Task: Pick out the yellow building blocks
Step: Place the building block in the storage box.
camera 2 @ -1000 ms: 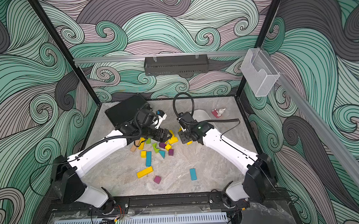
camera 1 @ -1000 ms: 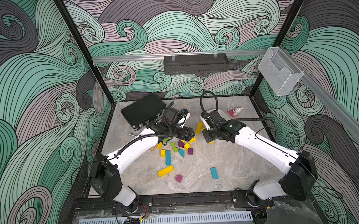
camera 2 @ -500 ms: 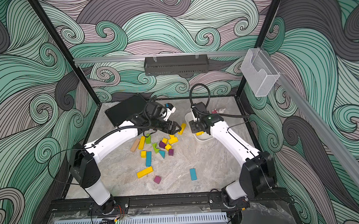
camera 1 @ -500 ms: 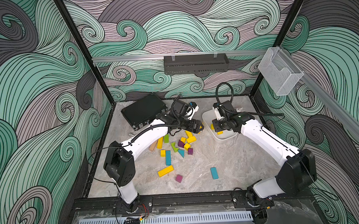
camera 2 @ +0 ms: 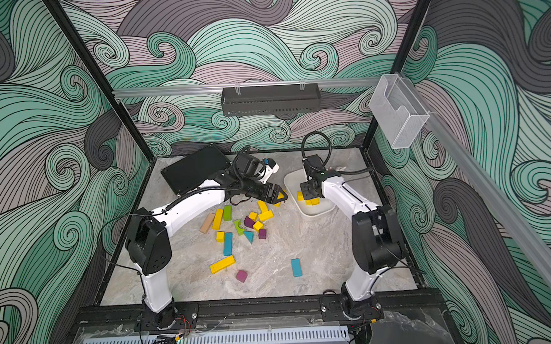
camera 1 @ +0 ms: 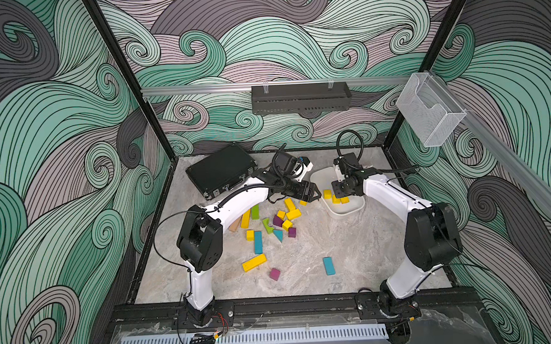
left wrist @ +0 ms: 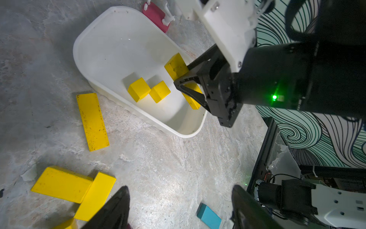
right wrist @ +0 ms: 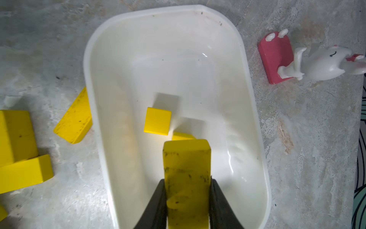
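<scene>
Across the left and middle of the tabletop (camera 1: 353, 256), loose yellow blocks (camera 1: 254, 262) lie among green, teal and purple ones, not yet collected. Above the far end of that scatter hangs the left tool (left wrist: 180, 189), its jaws spread with nothing between them. From it, a long yellow bar (left wrist: 92, 121) lies ahead on the tabletop, just beside the near wall of the white tub (left wrist: 79, 59), its long axis slanting to that wall; the left arm is clearly the nearer one to it.

Further right, the tub holds two yellow cubes (left wrist: 138, 89) touching each other. Over the same end of the tub, the right tool (right wrist: 187, 182) is clenched on a yellow bar (right wrist: 187, 158), gripping its two long sides. This bar's long axis lies crosswise to the jaws, and one end points over the cubes. The bar sits inside the tub's rim, so I judge a plain release should land it there.
</scene>
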Robot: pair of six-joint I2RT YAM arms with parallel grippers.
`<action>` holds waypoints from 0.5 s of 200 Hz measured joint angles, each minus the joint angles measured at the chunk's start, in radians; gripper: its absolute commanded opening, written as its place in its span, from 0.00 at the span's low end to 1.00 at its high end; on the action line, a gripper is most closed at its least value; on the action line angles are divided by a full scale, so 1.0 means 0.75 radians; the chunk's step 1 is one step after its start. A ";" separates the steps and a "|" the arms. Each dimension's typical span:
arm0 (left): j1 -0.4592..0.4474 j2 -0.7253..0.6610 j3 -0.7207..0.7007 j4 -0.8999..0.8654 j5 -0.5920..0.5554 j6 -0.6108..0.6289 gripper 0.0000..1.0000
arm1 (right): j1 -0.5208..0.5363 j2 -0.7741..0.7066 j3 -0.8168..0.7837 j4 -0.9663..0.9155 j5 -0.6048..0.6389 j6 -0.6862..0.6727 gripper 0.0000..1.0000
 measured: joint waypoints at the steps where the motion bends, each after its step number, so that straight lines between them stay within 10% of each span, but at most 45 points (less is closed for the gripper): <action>1: 0.000 0.000 0.000 -0.002 0.001 0.001 0.79 | -0.001 0.002 0.000 0.001 0.001 -0.001 0.29; 100: 0.000 0.001 -0.066 -0.017 0.049 -0.002 0.79 | -0.108 0.141 0.000 0.063 0.055 -0.048 0.31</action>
